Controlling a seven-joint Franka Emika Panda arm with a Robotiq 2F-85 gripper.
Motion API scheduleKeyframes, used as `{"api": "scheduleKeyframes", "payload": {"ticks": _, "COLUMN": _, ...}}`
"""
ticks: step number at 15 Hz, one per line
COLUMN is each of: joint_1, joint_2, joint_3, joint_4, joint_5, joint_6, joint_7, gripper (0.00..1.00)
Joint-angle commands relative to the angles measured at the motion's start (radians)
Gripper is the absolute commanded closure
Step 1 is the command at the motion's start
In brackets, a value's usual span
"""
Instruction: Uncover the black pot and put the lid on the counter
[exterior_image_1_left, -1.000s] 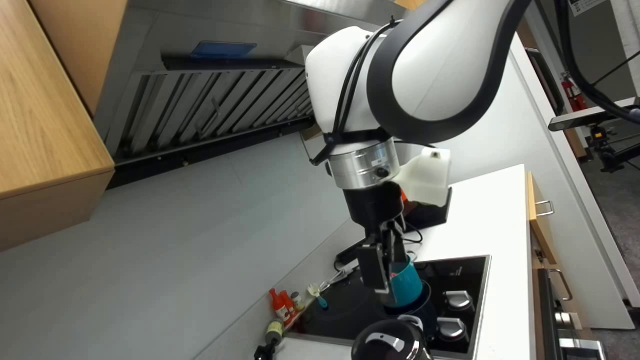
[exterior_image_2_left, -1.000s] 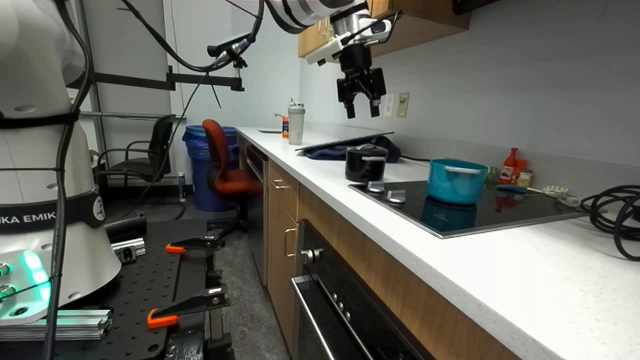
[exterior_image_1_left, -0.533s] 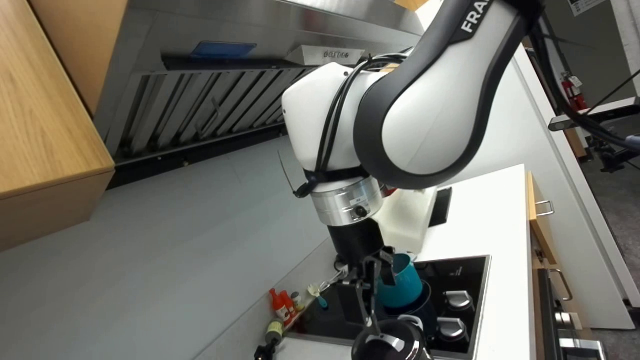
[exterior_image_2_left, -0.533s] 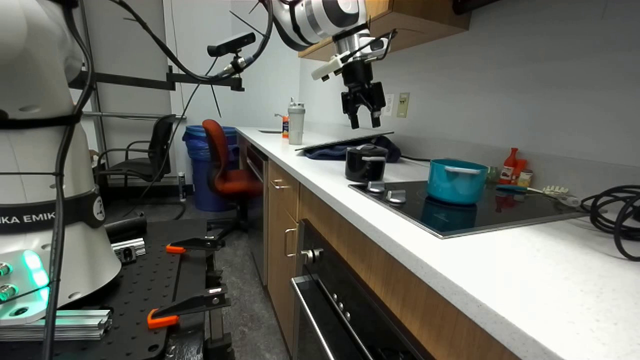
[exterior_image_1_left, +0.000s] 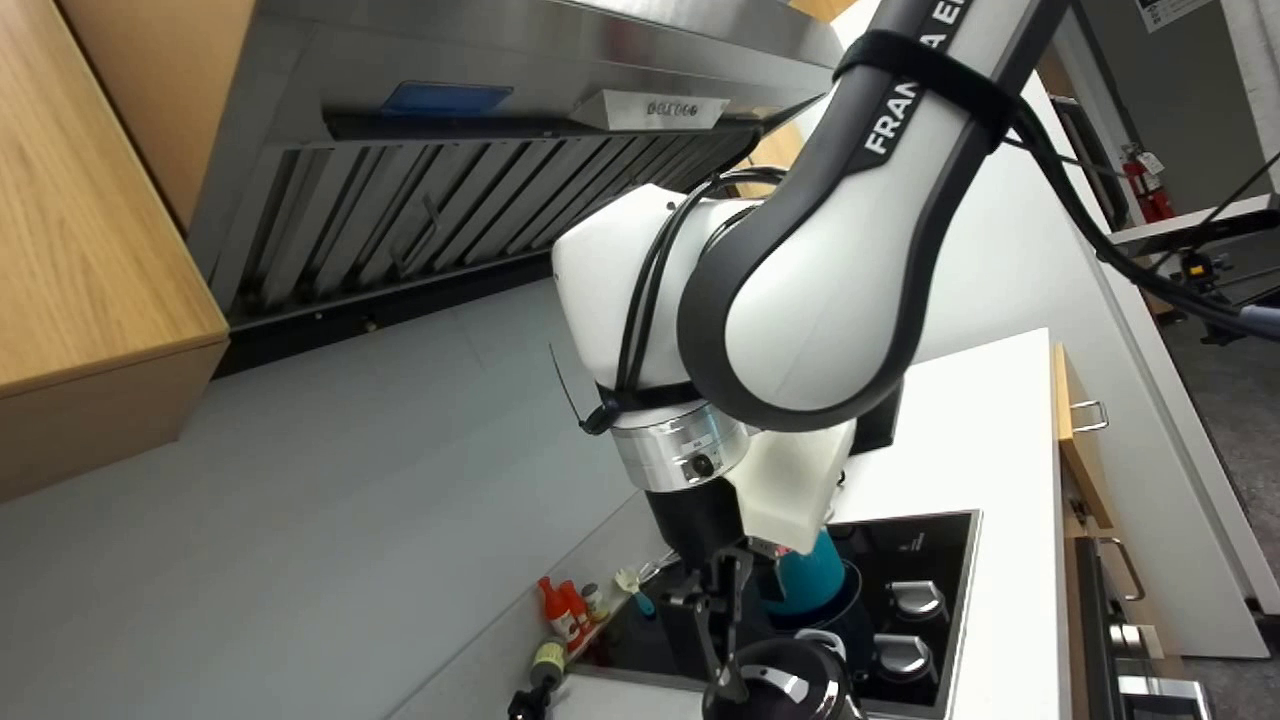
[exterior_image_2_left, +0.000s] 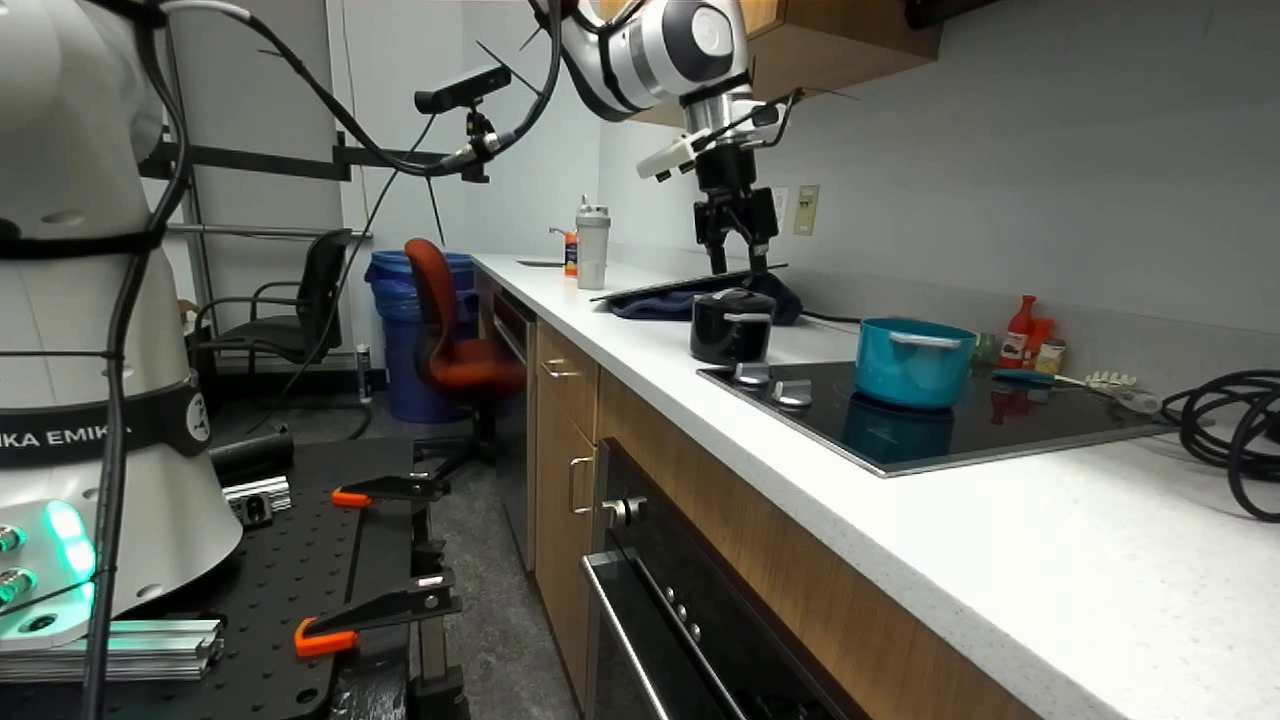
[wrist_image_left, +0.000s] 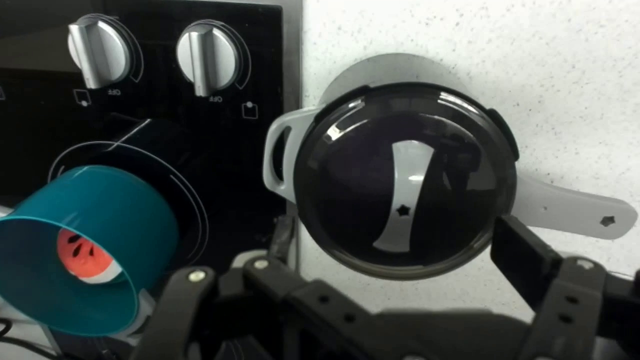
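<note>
The black pot (exterior_image_2_left: 728, 340) stands on the white counter (exterior_image_2_left: 1000, 570) beside the cooktop. Its dark shiny lid (wrist_image_left: 350, 200) is on it, with a pale grey bridge-shaped handle (wrist_image_left: 409, 172) that has a star hole. In the wrist view the pot's long grey handle (wrist_image_left: 575, 207) points right. The lid also shows at the bottom of an exterior view (exterior_image_1_left: 785, 685), cut off by the edge. My gripper (wrist_image_left: 395, 225) is open and empty, its fingers wide apart. In an exterior view the gripper (exterior_image_2_left: 738, 264) is just above the lid, apart from it.
A teal pot (exterior_image_2_left: 915, 365) with a red-and-white piece inside stands on the black cooktop (exterior_image_2_left: 985, 440) with its knobs (wrist_image_left: 210, 55). A dark flat board (exterior_image_2_left: 690, 284) on dark cloth lies behind the black pot. A range hood (exterior_image_1_left: 430, 210) hangs overhead.
The arm has come down, bringing the open gripper from well above the black pot to just over its lid. The pot, lid and teal pot have not moved.
</note>
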Motion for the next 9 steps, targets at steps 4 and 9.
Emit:
{"api": "scheduleKeyframes", "payload": {"ticks": 4, "joint_1": 0.026, "joint_2": 0.071, "joint_3": -0.025, "joint_4": 0.06, "joint_5": 0.046, "joint_6": 0.005, "joint_7": 0.003, "gripper": 0.0}}
{"api": "scheduleKeyframes", "payload": {"ticks": 9, "joint_1": 0.033, "joint_2": 0.086, "joint_3": -0.032, "joint_4": 0.072, "joint_5": 0.07, "joint_6": 0.002, "joint_7": 0.008, "gripper": 0.29}}
